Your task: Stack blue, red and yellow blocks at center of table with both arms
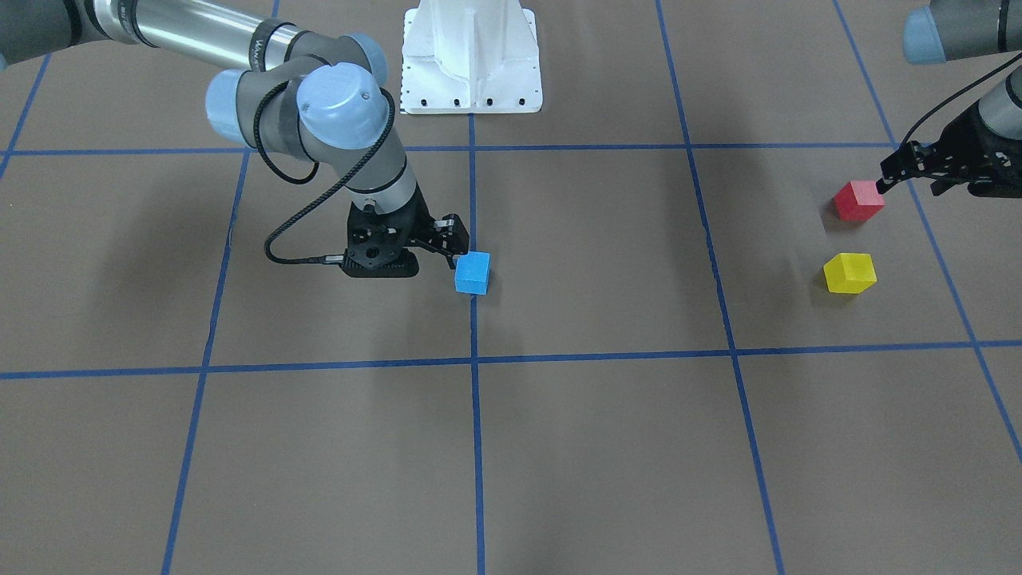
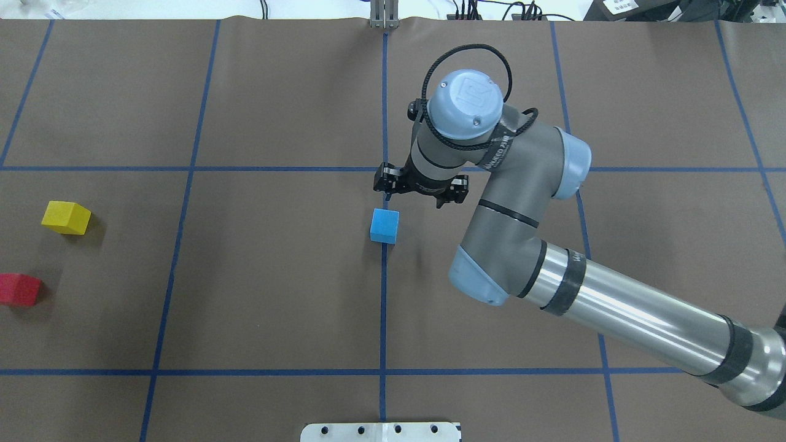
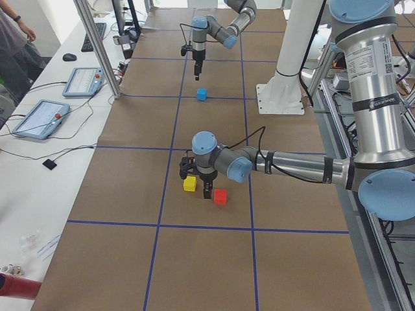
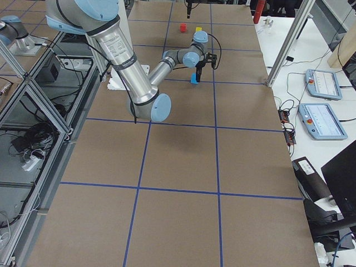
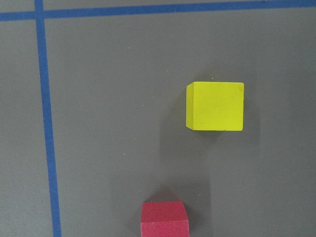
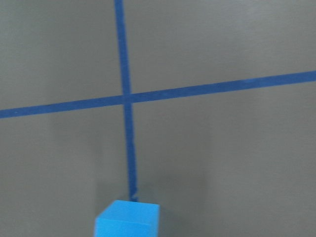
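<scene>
The blue block sits on the table's centre line, also in the overhead view. My right gripper hovers just above and beside it, jaws apart and empty; the right wrist view shows the block's top at its lower edge. The red block and the yellow block lie close together far out on my left side. My left gripper hangs beside the red block, apparently open and empty. The left wrist view shows the yellow block and the red block.
The white robot base stands at the table's back middle. Blue tape lines divide the brown table into squares. In the exterior left view, tablets and cables lie on a side bench.
</scene>
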Tool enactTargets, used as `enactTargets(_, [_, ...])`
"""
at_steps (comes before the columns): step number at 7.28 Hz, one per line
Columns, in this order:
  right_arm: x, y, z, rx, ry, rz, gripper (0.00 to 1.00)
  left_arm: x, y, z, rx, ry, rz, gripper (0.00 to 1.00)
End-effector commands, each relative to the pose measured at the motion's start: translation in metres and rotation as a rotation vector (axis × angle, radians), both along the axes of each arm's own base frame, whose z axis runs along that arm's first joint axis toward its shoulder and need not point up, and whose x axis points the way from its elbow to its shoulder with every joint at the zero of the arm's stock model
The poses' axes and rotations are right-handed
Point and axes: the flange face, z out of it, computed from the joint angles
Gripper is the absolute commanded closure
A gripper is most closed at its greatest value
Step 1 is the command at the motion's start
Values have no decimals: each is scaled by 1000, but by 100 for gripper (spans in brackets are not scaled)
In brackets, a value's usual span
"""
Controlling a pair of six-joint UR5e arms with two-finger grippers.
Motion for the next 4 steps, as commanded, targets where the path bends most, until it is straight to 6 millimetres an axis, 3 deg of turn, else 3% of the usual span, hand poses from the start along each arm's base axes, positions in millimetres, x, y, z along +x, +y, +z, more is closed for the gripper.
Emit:
enactTargets(1, [16, 5, 32, -13, 27, 10, 1, 13, 11, 43, 29, 30, -7, 0])
enactTargets(4, [15, 7, 35, -14, 30, 7, 1, 43, 23, 45, 34, 32, 62, 0])
